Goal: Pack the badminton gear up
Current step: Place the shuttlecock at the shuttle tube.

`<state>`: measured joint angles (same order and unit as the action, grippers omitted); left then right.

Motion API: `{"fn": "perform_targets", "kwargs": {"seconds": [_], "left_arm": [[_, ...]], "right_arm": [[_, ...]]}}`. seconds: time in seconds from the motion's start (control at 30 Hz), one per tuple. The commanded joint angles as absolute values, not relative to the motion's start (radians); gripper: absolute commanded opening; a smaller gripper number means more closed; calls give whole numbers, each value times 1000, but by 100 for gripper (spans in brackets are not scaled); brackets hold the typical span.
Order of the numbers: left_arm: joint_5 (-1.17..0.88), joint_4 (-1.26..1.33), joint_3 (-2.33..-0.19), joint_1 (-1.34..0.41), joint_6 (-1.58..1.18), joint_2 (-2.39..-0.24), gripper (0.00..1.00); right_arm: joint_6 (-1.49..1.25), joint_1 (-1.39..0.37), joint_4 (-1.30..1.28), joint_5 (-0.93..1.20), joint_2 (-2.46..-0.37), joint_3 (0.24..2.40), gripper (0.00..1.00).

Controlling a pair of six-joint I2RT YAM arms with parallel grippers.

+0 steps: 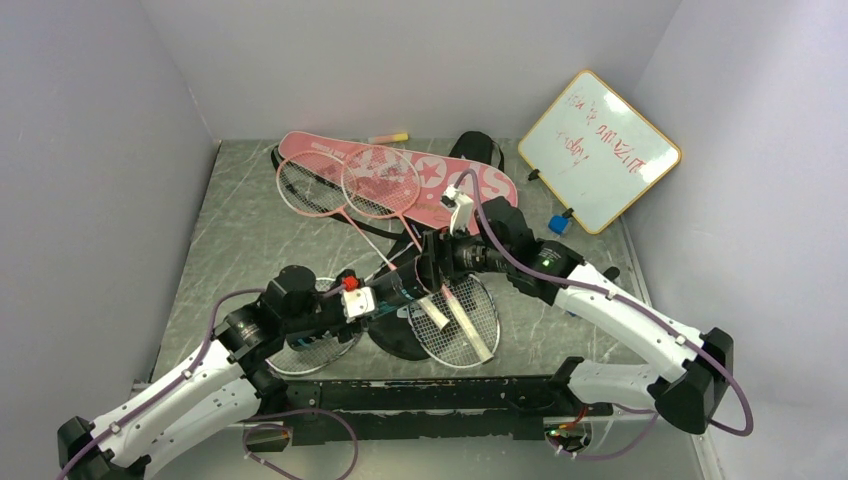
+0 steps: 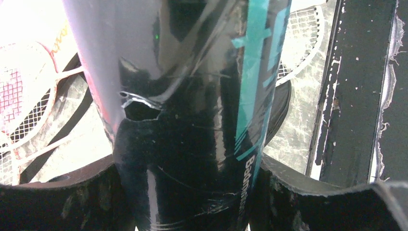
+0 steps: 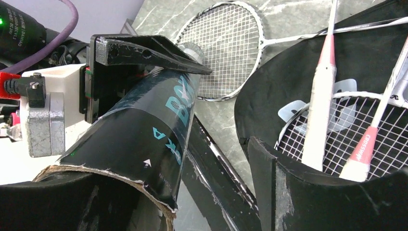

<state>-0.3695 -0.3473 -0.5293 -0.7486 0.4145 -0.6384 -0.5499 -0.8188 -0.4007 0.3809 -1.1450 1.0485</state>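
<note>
My left gripper (image 1: 372,302) (image 2: 192,192) is shut on the dark tube (image 1: 398,288) (image 2: 192,96) (image 3: 139,130), holding it across the table's middle with a finger on each side. My right gripper (image 1: 428,268) (image 3: 207,173) stands open at the tube's torn open end; its right finger (image 3: 269,187) is apart from the tube. Two pink-framed rackets (image 1: 345,182) lie on the pink cover (image 1: 480,185) at the back. A white-framed racket (image 1: 462,322) (image 3: 356,130) rests on the black cover (image 1: 395,340) (image 3: 288,72). Another white-framed racket (image 1: 312,352) (image 3: 226,43) lies under the left arm.
A wood-framed whiteboard (image 1: 600,150) leans at the back right with a small blue block (image 1: 560,224) at its foot. A pink-yellow marker (image 1: 388,138) lies by the back wall. A black bar (image 1: 430,395) runs along the near table edge. Walls close in on three sides.
</note>
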Motion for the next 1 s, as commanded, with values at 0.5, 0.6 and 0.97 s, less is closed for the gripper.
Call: {"fn": "perform_targets", "kwargs": {"seconds": [0.5,0.6,0.97], "left_arm": [[-307,-266,-562,-744,371,-628,36],[-235,-283,-574,-743,368,-615,35],[-2,-287,-578,-735,344,-513,35]], "right_arm": [[-504,-848,-547,-27,-888,1112,83],[-501,-848,-576,-91,-869,1093,83],[-662,-846,-713,-575,-987,953,79]]}}
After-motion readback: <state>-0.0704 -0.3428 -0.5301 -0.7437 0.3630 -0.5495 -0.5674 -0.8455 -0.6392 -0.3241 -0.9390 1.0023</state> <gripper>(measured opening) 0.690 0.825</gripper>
